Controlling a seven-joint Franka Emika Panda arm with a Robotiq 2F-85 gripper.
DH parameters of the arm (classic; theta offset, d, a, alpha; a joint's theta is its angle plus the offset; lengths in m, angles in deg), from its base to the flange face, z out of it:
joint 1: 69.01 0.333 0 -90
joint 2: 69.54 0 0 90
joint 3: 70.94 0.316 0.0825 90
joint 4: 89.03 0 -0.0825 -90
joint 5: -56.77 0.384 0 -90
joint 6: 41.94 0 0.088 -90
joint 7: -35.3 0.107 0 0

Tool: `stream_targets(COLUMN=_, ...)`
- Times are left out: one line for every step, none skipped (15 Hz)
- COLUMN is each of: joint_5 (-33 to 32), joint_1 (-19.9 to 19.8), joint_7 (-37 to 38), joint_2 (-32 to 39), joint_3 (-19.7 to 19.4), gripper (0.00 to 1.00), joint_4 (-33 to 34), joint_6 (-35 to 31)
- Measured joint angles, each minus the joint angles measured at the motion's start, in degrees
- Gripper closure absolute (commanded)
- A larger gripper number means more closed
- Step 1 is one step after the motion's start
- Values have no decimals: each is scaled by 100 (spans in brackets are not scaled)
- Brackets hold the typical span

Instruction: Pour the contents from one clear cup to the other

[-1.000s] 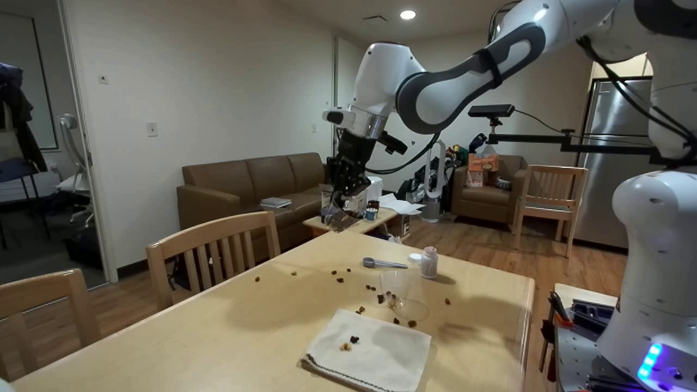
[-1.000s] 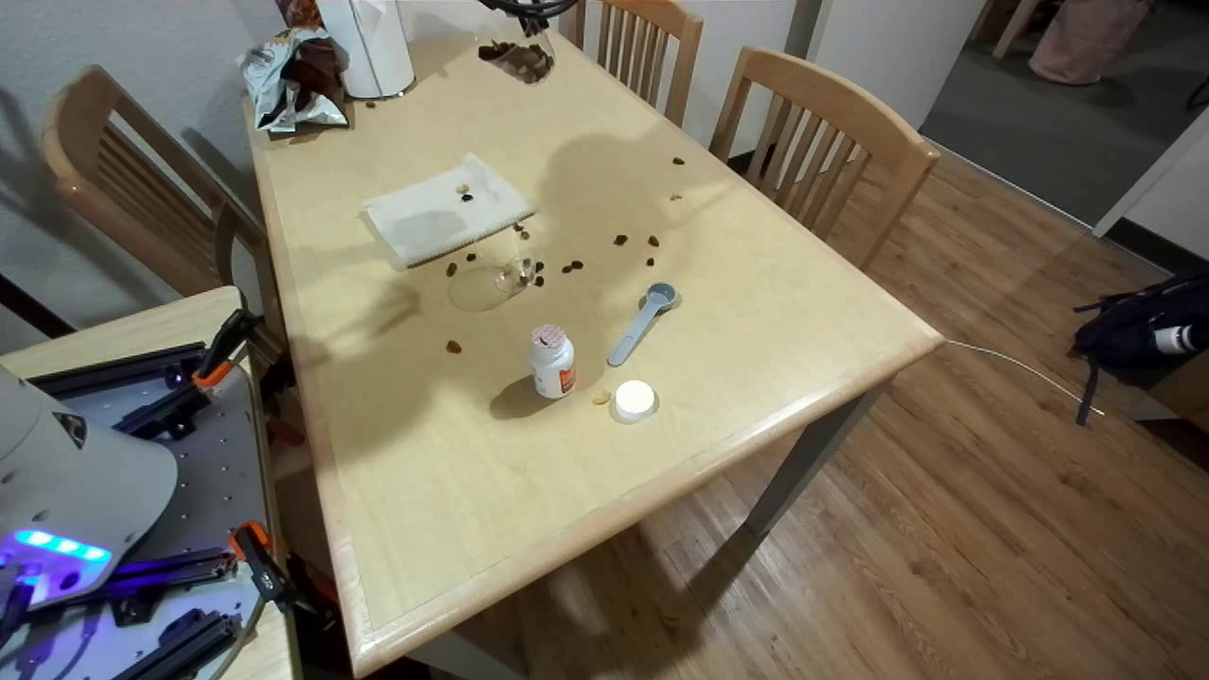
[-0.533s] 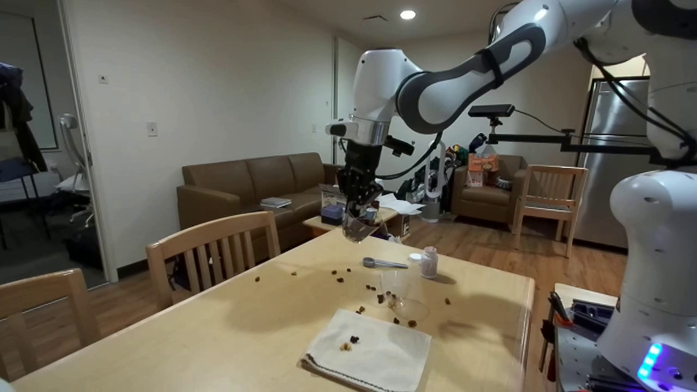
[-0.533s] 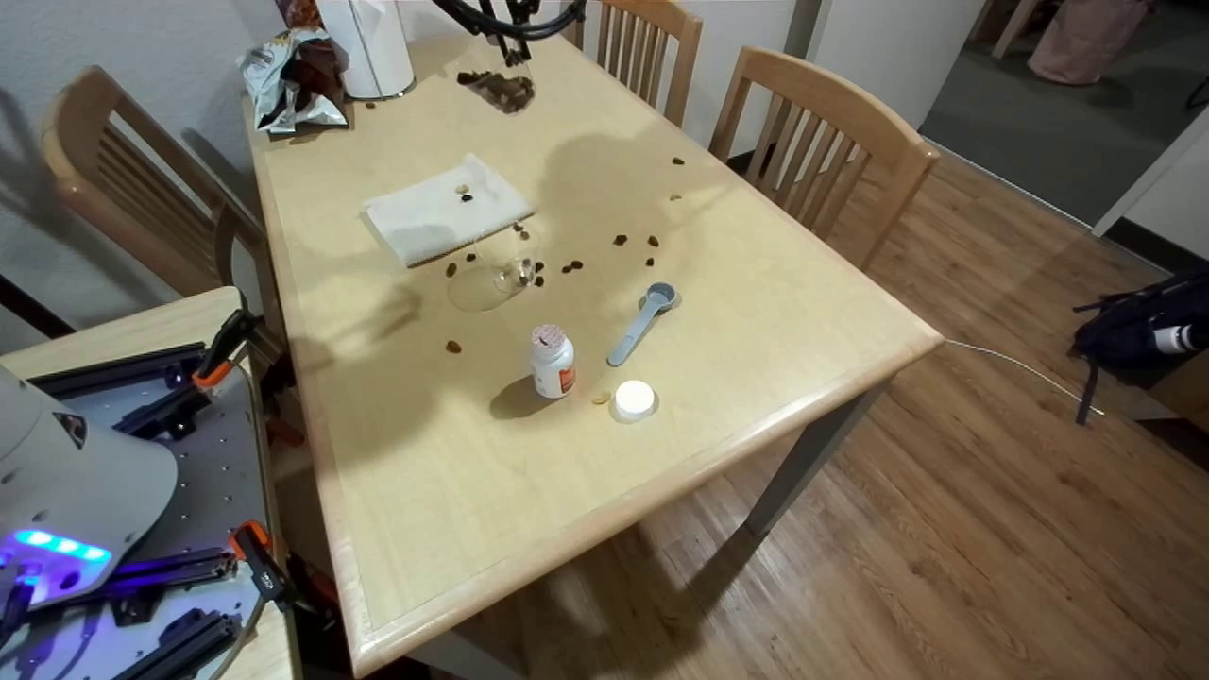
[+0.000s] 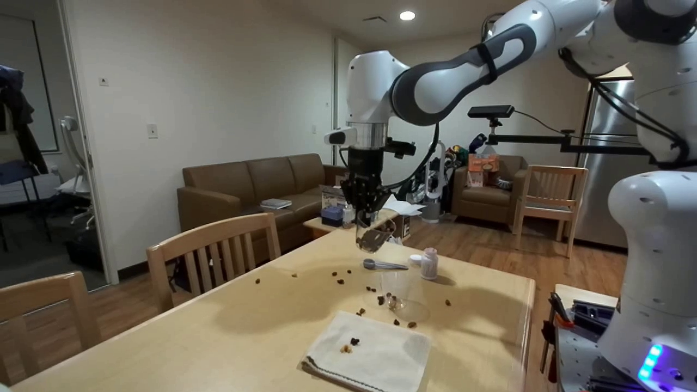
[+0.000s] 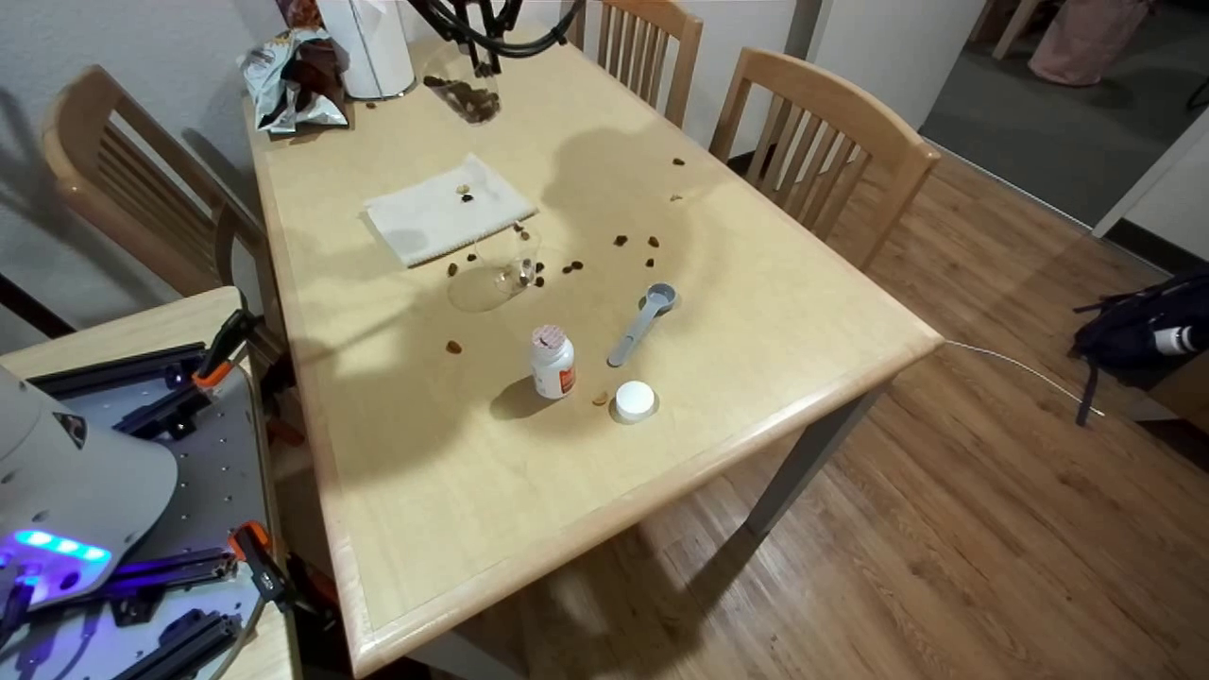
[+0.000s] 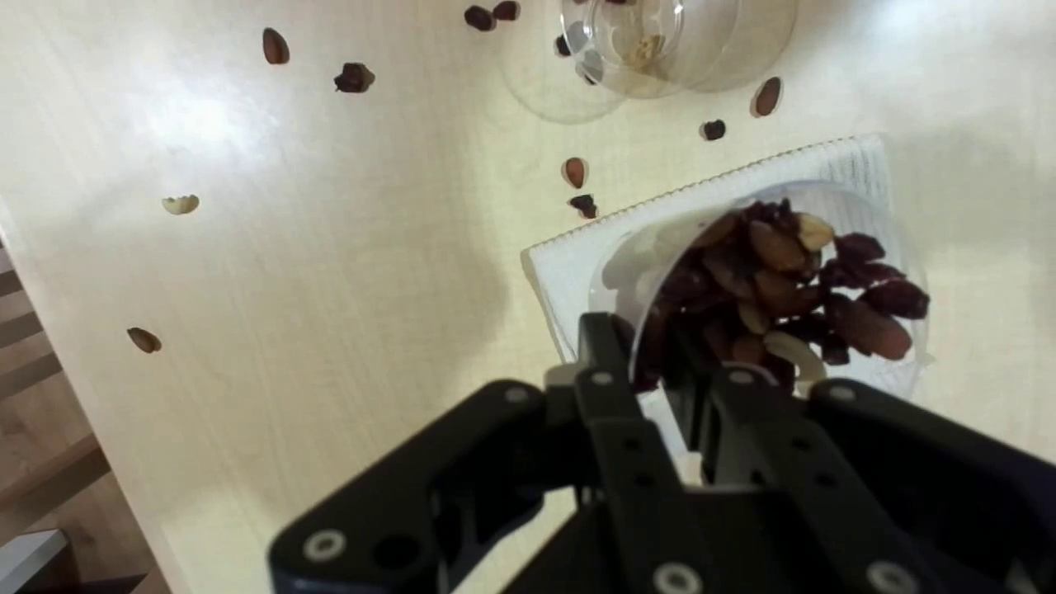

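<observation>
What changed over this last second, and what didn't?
The gripper, shut on the held cup, carried it rightward and down in an exterior view while swinging upright; nothing was newly gripped or released. The other cup, cloth, scoop and bottle stayed put.

The upper clear cup (image 5: 366,238), tilted, holds brown pieces (image 7: 775,285) (some pale); the lower clear cup (image 5: 393,283) stands upright

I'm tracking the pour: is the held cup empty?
No: the wrist view shows many brown pieces inside the held cup.
</observation>
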Motion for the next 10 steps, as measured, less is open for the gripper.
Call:
stream_targets(joint_5=0, joint_1=0, joint_7=0, joint_2=0, joint_3=0, gripper=95, joint_4=0, joint_6=0)
stream_targets(joint_5=0, joint_1=0, joint_7=0, joint_2=0, joint_3=0, gripper=95, joint_4=-1, joint_6=0)
stream_targets(joint_5=-110, joint_1=-69, joint_7=47, joint_2=-44, joint_3=95, gripper=95, joint_4=-7, joint_6=3)
stream_targets(joint_5=-135, joint_1=-95, joint_7=62, joint_2=-85, joint_3=137, gripper=95, joint_4=-10, joint_6=7)
stream_targets(joint_5=-134, joint_1=-62, joint_7=62, joint_2=-101, joint_3=98, gripper=95, joint_4=-9, joint_6=81)
stream_targets(joint_5=-134, joint_1=-8, joint_7=62, joint_2=-118, joint_3=40, gripper=95, joint_4=-3, joint_6=220)
stream_targets(joint_5=-134, joint_1=66, joint_7=62, joint_2=-137, joint_3=-26, gripper=95, joint_4=8, joint_6=383)
stream_targets(joint_5=-120, joint_1=142, joint_7=62, joint_2=-178, joint_3=-82, gripper=95, joint_4=33, joint_6=552)
stream_targets(joint_5=-167, joint_1=139, joint_7=87, joint_2=-267, joint_3=-38, gripper=95, joint_4=61, joint_6=738)
stream_targets(joint_5=-247, joint_1=101, joint_7=162, joint_2=-395, joint_3=65, gripper=95, joint_4=92, joint_6=939)
